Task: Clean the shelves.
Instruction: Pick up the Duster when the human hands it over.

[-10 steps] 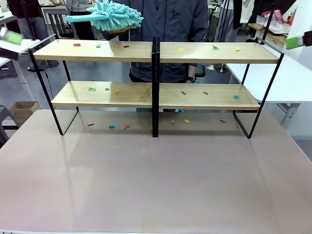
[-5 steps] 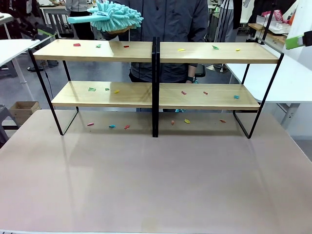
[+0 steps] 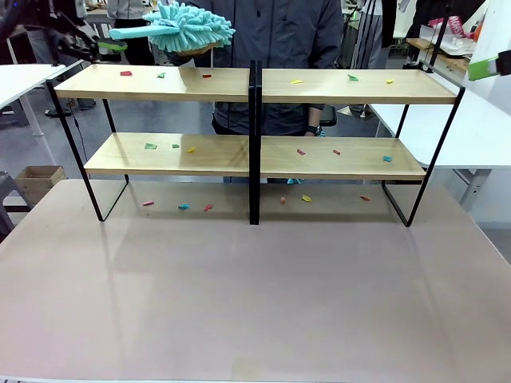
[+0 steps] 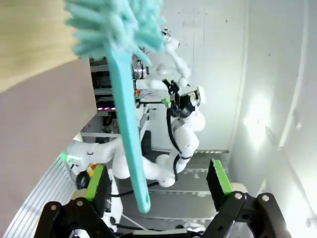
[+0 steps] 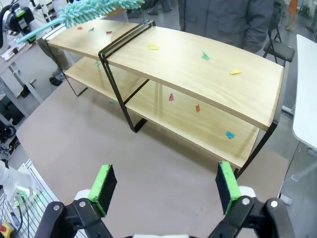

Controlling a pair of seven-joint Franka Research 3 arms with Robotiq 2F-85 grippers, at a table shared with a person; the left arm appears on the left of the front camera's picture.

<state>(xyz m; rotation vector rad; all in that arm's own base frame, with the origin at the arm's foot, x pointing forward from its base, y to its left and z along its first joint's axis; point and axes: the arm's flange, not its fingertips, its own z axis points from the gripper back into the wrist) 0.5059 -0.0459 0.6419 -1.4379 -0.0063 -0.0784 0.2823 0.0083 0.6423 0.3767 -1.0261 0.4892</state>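
wide matte grey-brown table [image 3: 255, 303] is bare on the robot's side. the shelves [image 3: 255, 155], two joined two-tier racks of long light-wood boards on thin black metal frames, stand across its far half, well ahead of and below the right gripper [image 5: 164, 171]. its jaws are spread wide with nothing between them.

a person in a dark grey jacket [image 3: 279, 32] stands behind the racks. the fluffy teal microfibre duster [image 3: 188, 25] is held up over the top-left board, with its flat teal plastic handle [image 4: 126, 134] pointing out towards the left gripper [image 4: 156, 171]. those jaws are released and wide. the handle's free end sits in the gap between the green pads [image 4: 96, 181], nearer one pad than the other and touching neither, as far as the wrist view shows.

small coloured paper scraps [image 3: 302, 152], red, green, yellow and blue, lie scattered on all four boards and on the table under the racks, so no board is swept yet.

step, by my read: handover of the duster, pre-grasp. the next move calls for getting a bit more of the handle between the pads, centring it, then clamping firmly before the person lets go. a thin, smooth handle gripped near its tip may pivot. after that, carry the fluffy head down to the top-left board.
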